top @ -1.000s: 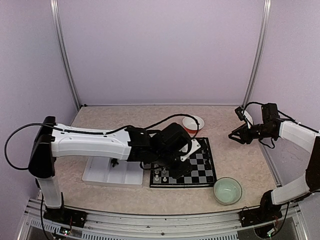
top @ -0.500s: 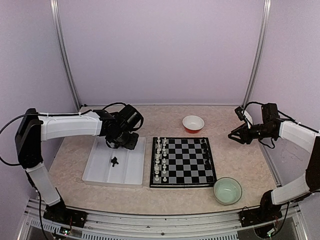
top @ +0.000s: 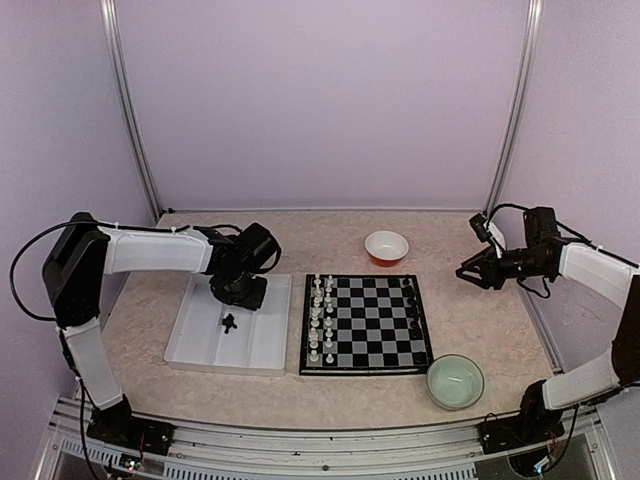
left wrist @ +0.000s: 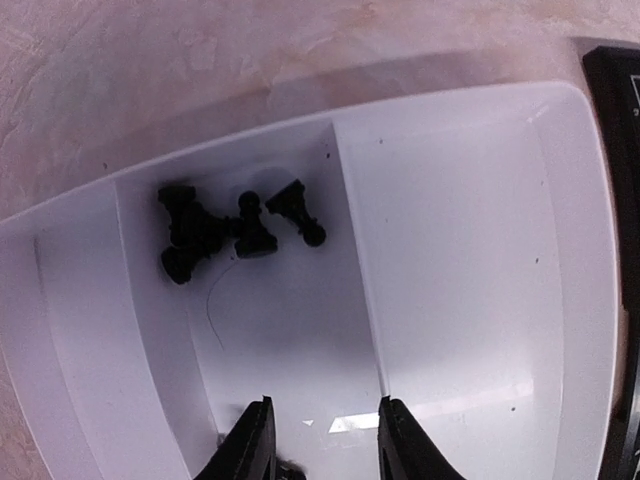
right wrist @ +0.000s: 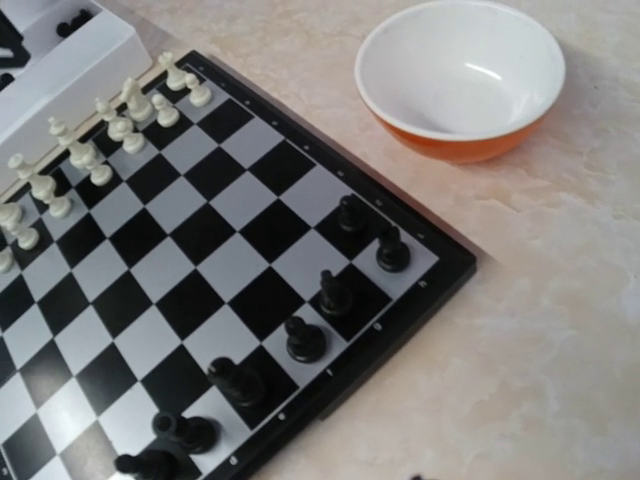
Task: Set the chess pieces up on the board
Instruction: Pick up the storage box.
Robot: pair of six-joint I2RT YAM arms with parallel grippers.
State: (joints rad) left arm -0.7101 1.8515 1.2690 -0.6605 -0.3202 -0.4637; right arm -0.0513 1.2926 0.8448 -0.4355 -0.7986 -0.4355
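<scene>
The board lies at the table's middle. White chess pieces stand in its two left columns, and several black pieces stand along its right edge; the right wrist view shows them too. A few loose black pieces lie in the white tray, clustered in its middle compartment in the left wrist view. My left gripper hangs over the tray's far end, open and empty, short of the cluster. My right gripper hovers open to the right of the board.
An orange bowl with a white inside stands behind the board, also in the right wrist view. A pale green bowl stands at the board's front right. The tray's partition walls rise between its compartments.
My left arm has swung left from over the board to the tray and now sits low over the tray's far end. The right arm has not moved.
</scene>
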